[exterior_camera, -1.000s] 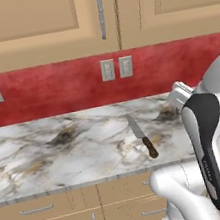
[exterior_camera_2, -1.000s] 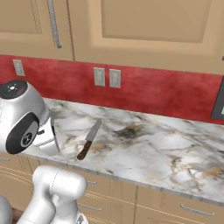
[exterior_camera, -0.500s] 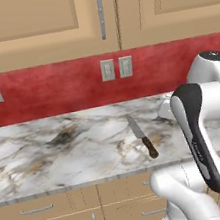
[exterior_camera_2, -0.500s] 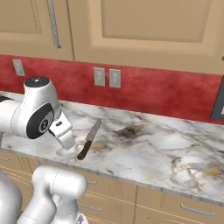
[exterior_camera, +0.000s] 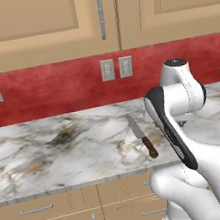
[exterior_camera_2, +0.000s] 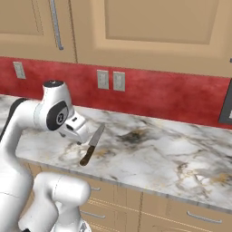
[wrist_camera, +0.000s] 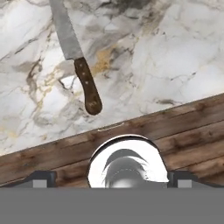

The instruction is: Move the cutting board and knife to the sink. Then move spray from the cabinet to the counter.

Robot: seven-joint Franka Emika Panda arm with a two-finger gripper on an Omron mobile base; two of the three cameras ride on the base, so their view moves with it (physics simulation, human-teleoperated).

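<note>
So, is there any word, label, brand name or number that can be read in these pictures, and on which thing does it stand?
There is no readable text.
The knife has a bare steel blade and a plain brown handle.
The wall outlets are blank plates.
The cabinet doors and the marble counter show no markings.

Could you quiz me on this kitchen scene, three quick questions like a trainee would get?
1. True or false: the knife lies on the counter.
2. Which end of the knife is nearer the counter's front edge: blade or handle?
3. Are the jaws of the gripper A) open, or B) shut on the knife?

Key: 1 true; 2 the handle; 3 A.
</note>
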